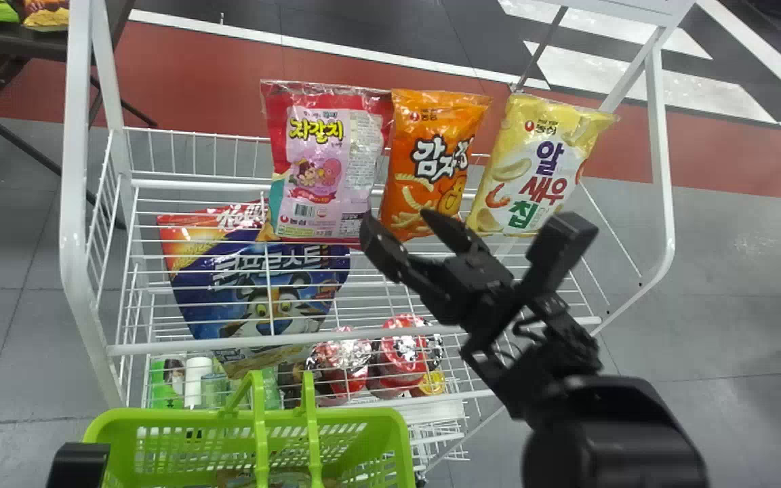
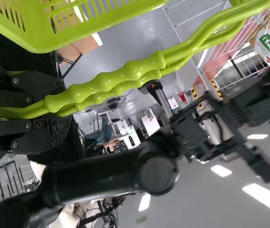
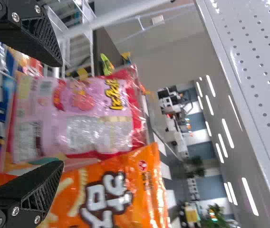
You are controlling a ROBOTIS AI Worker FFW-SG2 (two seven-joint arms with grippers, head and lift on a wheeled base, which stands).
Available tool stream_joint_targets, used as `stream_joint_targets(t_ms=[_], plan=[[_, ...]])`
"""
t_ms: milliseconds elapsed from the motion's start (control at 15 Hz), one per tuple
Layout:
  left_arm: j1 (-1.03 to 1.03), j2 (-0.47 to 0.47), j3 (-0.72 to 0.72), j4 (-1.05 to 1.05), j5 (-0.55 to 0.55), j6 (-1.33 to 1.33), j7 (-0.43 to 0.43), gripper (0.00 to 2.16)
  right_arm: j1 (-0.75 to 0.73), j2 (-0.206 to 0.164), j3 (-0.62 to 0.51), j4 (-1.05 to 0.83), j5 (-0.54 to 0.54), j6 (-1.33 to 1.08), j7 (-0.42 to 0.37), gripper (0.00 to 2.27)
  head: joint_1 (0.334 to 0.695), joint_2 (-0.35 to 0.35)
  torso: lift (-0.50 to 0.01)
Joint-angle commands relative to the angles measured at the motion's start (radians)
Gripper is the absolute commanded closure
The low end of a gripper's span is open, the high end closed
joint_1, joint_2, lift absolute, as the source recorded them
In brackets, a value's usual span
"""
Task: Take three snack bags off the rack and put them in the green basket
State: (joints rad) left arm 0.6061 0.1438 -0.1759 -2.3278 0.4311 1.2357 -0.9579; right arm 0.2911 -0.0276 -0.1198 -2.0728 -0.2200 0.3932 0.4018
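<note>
**Basket Braced for Snack Bags**

Head view: bags line the rack, basket just before it. Left wrist view: left claw clamps the basket's handles, presumably for steadiness. Right wrist view: right claw, fingers apart, hovers by the rack.

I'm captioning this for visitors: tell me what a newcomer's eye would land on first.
Probably the pink bag, orange bag and yellow bag, side by side on the white rack. Next, likely, the green basket at the head view's bottom edge, and the right gripper, open in front of the bags.
</note>
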Motion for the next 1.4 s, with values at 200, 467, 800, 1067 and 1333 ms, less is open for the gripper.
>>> stream_joint_targets(t_ms=[200,467,800,1067,1333], plan=[[-0.003,0.007,0.004,0.007,0.002,-0.003,-0.002,1.24,-0.201,0.000,0.117,0.226,0.093,-0.023,-0.040,0.09,0.695,-0.350,-0.022],[-0.006,0.008,0.004,0.011,0.003,-0.006,-0.004,1.24,-0.262,0.000,0.163,0.315,0.166,-0.004,-0.054,0.39,0.695,-0.307,-0.022],[-0.006,0.008,0.004,0.016,0.003,-0.015,-0.005,1.24,-0.256,-0.008,0.166,0.293,0.175,0.069,-0.021,2.24,0.695,-0.282,-0.022],[-0.008,0.007,0.006,0.016,0.003,-0.015,-0.005,1.24,-0.196,-0.011,0.147,0.197,0.157,0.128,0.020,2.24,0.695,-0.281,-0.022],[-0.011,0.005,0.004,0.016,0.003,-0.015,-0.002,1.24,-0.084,-0.012,0.098,-0.055,0.128,0.321,0.088,2.24,0.695,-0.291,-0.022]])
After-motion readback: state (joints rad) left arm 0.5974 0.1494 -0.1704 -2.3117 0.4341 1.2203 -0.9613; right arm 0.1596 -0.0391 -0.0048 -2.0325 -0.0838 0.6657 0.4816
